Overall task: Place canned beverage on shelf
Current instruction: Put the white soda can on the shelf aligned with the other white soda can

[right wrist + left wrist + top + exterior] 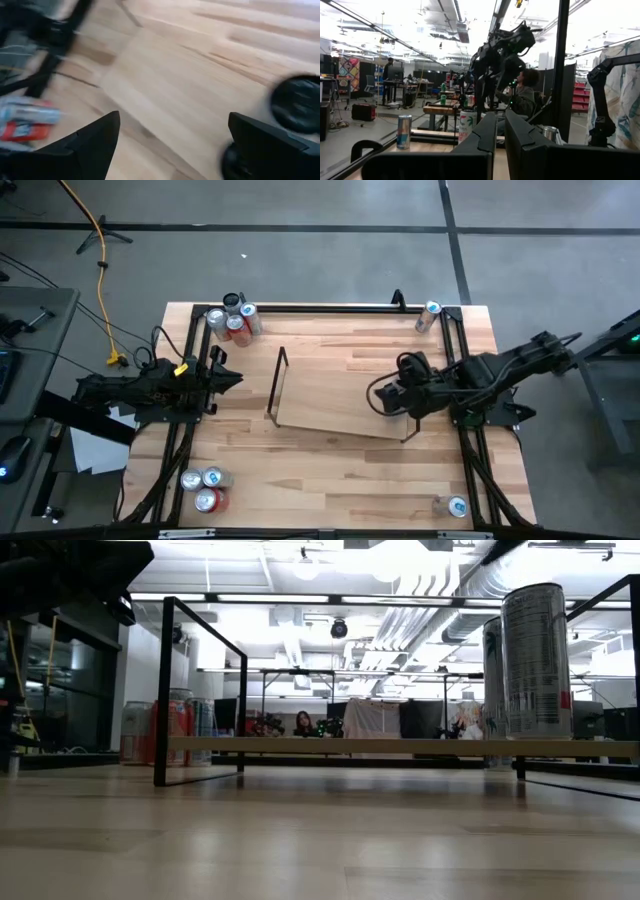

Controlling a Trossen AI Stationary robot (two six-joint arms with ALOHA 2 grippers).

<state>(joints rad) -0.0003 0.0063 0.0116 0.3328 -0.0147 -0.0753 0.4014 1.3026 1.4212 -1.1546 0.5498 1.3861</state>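
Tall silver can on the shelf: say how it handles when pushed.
The can stands tall and slim, so a high push would likely tip it. Its smooth metal wall looks slippery. Tipped on the flat shelf, it would probably roll.

In the middle of the pale wooden table (330, 470): low black-rod shelf with a wooden board (330, 408). On its right end, two tall silver metal cans (535, 660), beneath the right gripper (385, 395). At the far left corner, a cluster of cans (232, 320); at the near left, another cluster (205, 485). Left gripper (236, 377) by the left edge, well apart.
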